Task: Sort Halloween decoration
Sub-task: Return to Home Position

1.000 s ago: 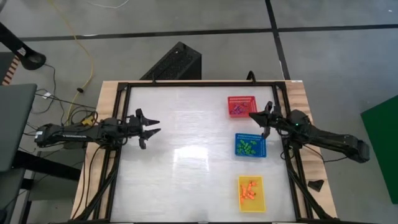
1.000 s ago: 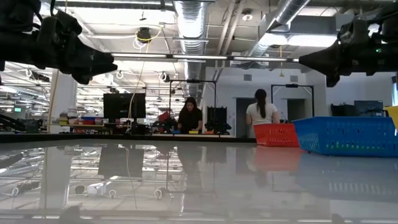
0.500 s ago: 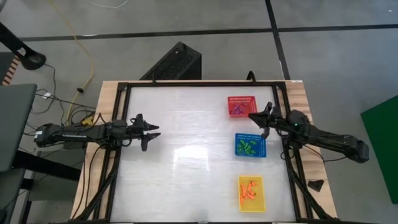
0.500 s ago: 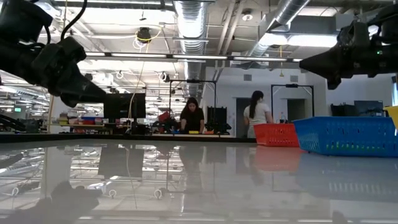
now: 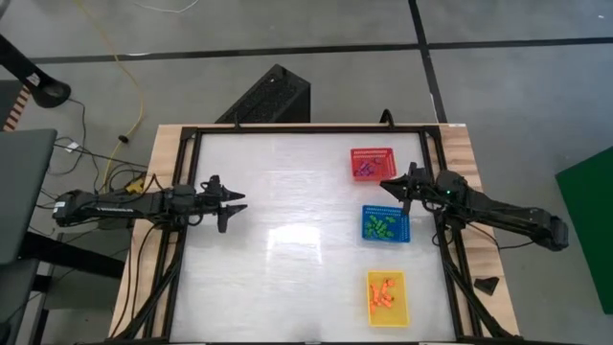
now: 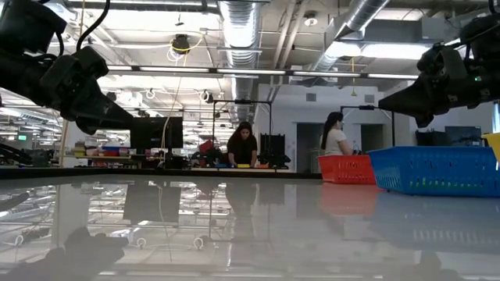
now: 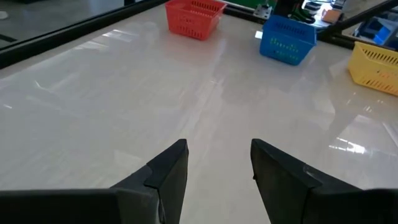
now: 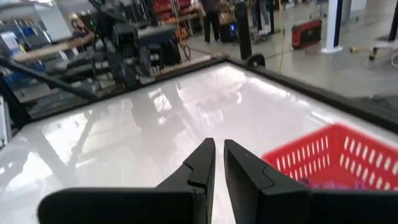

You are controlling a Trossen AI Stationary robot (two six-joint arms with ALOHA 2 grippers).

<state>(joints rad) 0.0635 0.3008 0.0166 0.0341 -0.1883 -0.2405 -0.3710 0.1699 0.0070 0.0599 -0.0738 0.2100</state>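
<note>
Trinkets (image 5: 383,227) lay colour-sorted in baskets (image 5: 387,207) along the table's (image 5: 287,278) right edge; seemingly finished, left gripper (image 5: 238,201) hovered open, right gripper (image 5: 384,181) closed and empty.

The tiny plastic decorations lie sorted by colour in loose heaps: purple-pink trinkets (image 5: 367,170) in the red basket (image 5: 372,150), green trinkets (image 5: 381,227) in the blue basket (image 5: 385,207), and orange trinkets (image 5: 384,293) in the yellow basket (image 5: 386,274).

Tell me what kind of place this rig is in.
Probably an industrial robotics lab or workshop: exposed ceiling ducts overhead, a bare concrete floor around the table, and a person at workbenches beside a monitor in the background.
</note>
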